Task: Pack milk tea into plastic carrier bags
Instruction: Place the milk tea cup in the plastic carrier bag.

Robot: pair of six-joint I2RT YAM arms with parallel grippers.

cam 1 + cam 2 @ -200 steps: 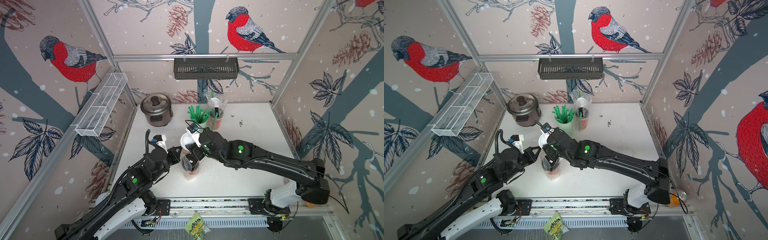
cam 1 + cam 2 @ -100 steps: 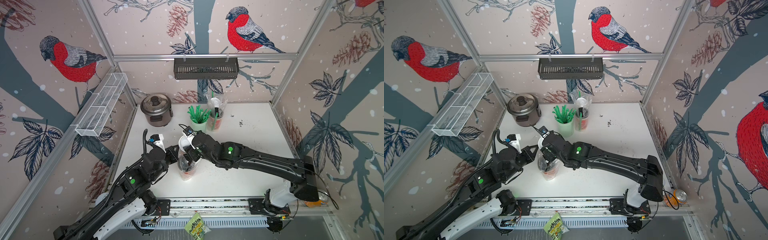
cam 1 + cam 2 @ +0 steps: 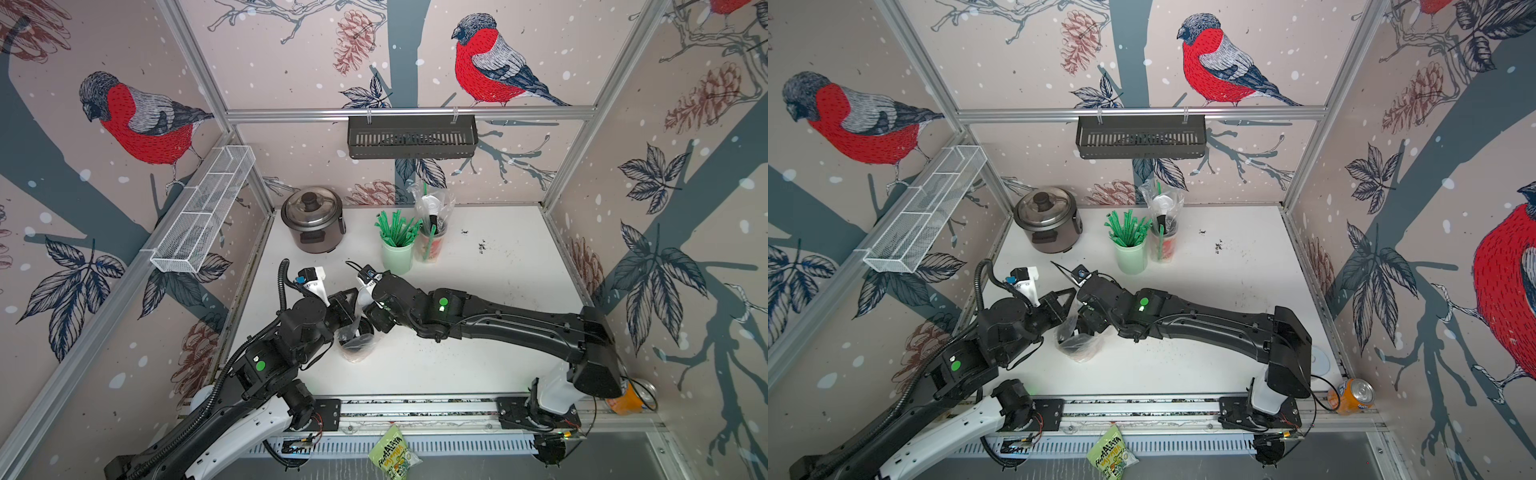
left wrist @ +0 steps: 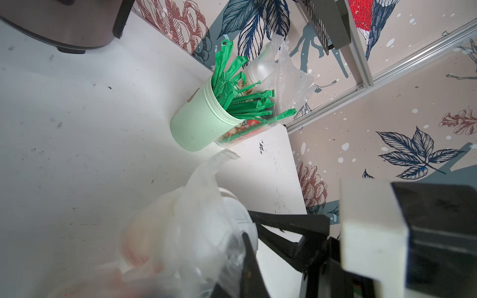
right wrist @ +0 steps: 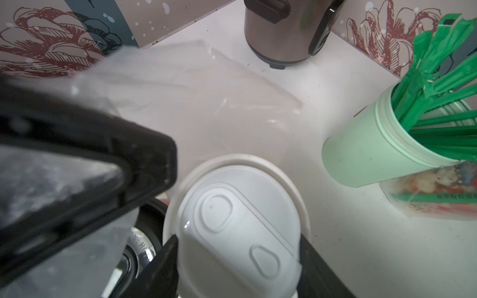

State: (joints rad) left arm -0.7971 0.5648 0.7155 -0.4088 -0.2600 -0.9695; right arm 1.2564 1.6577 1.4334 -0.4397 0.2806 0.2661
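Two cups in play near the front edge of the surface (image 3: 478, 357), left of its middle: black-lidded cup (image 5: 144, 232) standing inside the plastic carrier bag (image 3: 1084, 353), white-lidded cup (image 5: 232, 211) right beside it at the bag's mouth, lids nearly touching; depth of entry not readable. Right hand (image 5: 236, 252) clamped on the white-lidded cup just under the lid, one finger on each side; left hand (image 3: 348, 309) pinched together on a fold of the bag's rim, holding the mouth up and apart. Second carrier bag (image 3: 432, 220), already packed with cups, near the middle of the back edge, just beside the green straw cup (image 3: 397, 255); rice cooker (image 3: 313, 220) toward the back left corner.

Likely trouble from here:
- thin film slipping out of the left pinch, mouth collapsing over the white lid;
- cup base snagging the rim and dragging the whole bag sideways;
- incoming cup knocking the black-lidded one over, with only slack film for support;
- release on a tilt, toppling both;
- crowded hands, little room for a clean withdrawal without hooking the film.
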